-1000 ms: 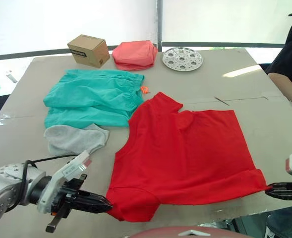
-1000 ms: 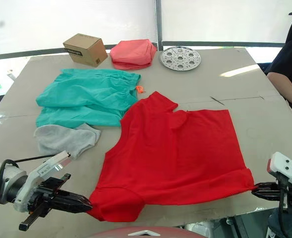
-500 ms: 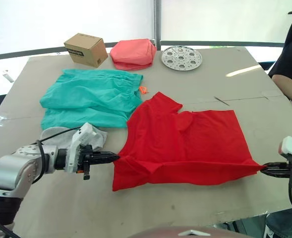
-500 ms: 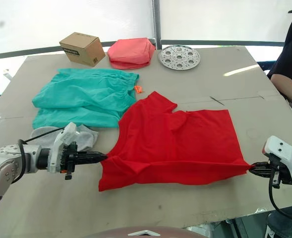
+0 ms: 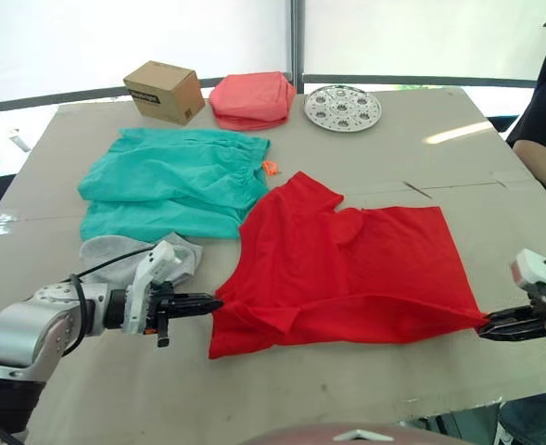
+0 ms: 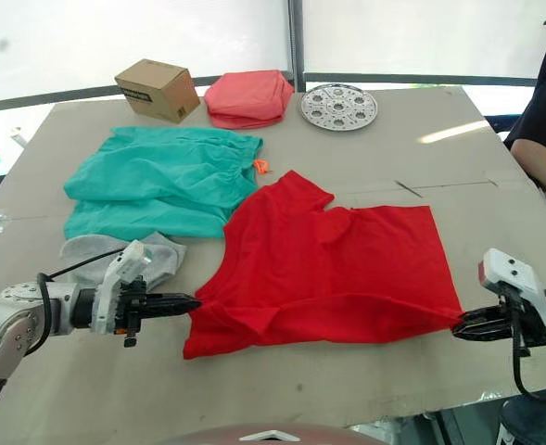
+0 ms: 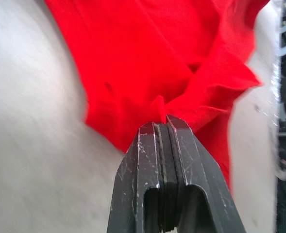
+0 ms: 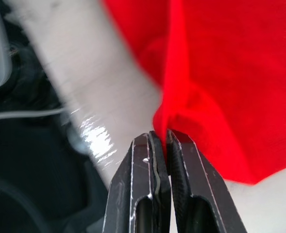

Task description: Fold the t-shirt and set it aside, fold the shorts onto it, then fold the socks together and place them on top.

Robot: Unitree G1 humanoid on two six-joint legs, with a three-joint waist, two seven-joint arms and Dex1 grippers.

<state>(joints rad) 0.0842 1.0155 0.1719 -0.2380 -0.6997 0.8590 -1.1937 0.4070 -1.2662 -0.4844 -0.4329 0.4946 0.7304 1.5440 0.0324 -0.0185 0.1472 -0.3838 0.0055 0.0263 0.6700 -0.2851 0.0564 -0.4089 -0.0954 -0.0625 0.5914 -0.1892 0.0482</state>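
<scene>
Pinching the t-shirt [image 5: 347, 269] at its near hem, both jaws start the first fold; shorts [image 5: 166, 181] and socks [image 5: 124, 260] lie untouched.

Red t-shirt [image 5: 347, 269], teal shorts [image 5: 166, 181], grey socks [image 5: 124, 260]

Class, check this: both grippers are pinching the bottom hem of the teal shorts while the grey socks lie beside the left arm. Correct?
Not quite. The left gripper and right gripper pinch the red t-shirt, as both wrist views show. The teal shorts lie untouched; the socks are beside the left arm.
</scene>
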